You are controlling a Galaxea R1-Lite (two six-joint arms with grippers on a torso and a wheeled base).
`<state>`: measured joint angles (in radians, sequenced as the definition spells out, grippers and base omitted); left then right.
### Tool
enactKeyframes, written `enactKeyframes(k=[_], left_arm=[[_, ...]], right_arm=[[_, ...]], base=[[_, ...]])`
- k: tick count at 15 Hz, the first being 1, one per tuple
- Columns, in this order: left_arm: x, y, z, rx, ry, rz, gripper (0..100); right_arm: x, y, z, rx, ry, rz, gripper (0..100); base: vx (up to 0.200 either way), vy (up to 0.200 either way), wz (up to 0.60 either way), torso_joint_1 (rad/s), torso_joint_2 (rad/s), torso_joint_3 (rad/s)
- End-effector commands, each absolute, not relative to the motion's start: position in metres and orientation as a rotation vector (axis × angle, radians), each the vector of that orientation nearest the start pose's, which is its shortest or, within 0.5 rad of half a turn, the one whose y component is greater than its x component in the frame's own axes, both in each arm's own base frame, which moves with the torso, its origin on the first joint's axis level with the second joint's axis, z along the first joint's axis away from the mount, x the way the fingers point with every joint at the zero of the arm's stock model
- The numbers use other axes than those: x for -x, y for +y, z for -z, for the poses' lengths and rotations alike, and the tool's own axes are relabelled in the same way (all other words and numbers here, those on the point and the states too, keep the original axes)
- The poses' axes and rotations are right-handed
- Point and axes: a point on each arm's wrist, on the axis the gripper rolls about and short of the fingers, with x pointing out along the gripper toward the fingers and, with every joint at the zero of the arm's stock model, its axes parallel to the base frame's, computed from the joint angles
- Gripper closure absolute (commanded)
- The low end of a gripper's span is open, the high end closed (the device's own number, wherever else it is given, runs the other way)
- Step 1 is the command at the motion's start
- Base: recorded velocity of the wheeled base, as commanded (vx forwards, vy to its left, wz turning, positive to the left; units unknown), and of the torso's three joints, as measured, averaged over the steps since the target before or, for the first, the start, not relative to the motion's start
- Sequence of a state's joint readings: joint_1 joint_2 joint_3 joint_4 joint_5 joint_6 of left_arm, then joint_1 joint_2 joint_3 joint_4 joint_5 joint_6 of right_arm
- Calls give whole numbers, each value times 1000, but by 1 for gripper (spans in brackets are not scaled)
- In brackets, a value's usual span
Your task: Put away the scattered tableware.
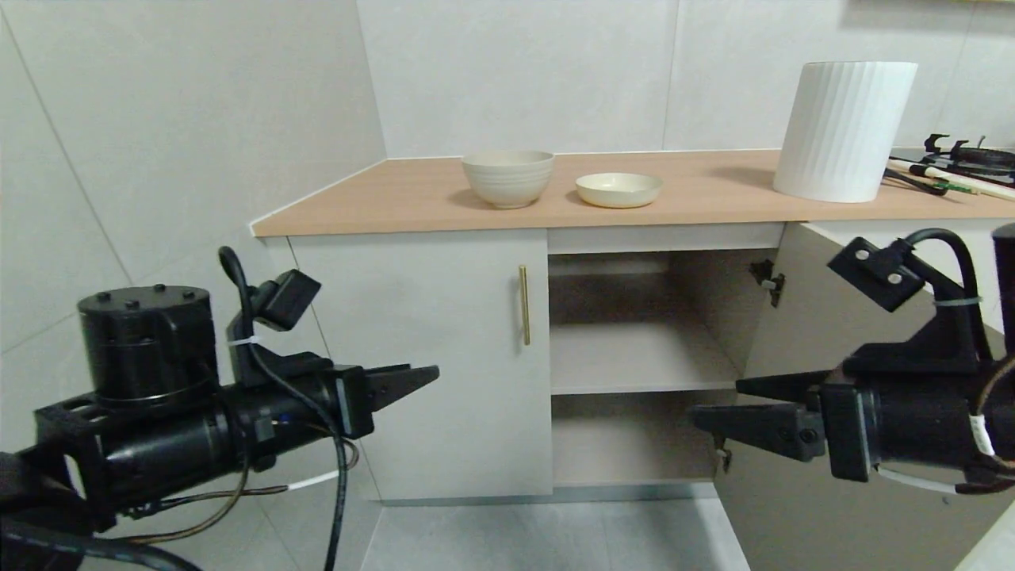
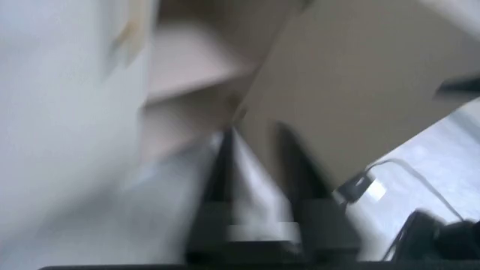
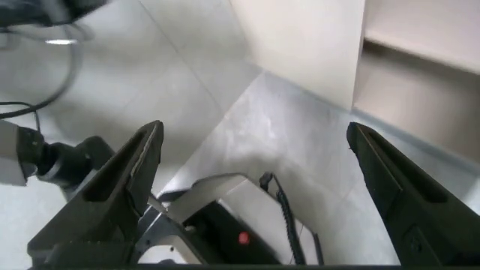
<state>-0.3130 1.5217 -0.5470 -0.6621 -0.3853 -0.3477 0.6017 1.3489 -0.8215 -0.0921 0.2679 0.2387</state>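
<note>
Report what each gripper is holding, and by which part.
Nothing is held. The left gripper and the right gripper are both open and empty in front of the cabinet; the bowl and the shallow dish sit untouched on the countertop.

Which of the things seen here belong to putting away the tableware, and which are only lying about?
For the job:
deep beige bowl
shallow cream dish
open cabinet shelf

Lying about:
white ribbed cylinder
black hob grate
</note>
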Motion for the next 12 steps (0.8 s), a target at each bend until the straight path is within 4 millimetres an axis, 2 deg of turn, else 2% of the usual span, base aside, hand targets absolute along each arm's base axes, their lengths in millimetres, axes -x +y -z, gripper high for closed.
enactKeyframes(k=[1, 3, 5, 8, 12], left_arm=[[-212, -57, -208, 347, 303, 568, 0], [-213, -51, -227, 351, 295, 543, 0], [-209, -50, -233, 354, 317, 536, 0], [-210, -50, -226, 356, 346, 530, 0], [-211, -50, -225, 358, 350, 529, 0]], right_arm=[[-199, 145, -232, -129, 609, -786, 0], [-200, 144, -234, -125, 639, -768, 0], [-202, 144, -228, -117, 658, -724, 0], [-199, 139, -228, -88, 651, -611, 0], [-186, 129, -240, -93, 621, -608, 0]], base=[[0, 0, 0, 0, 0, 0], [0, 0, 0, 0, 0, 0], [0, 0, 0, 0, 0, 0], [0, 0, 0, 0, 0, 0], [0, 0, 0, 0, 0, 0]])
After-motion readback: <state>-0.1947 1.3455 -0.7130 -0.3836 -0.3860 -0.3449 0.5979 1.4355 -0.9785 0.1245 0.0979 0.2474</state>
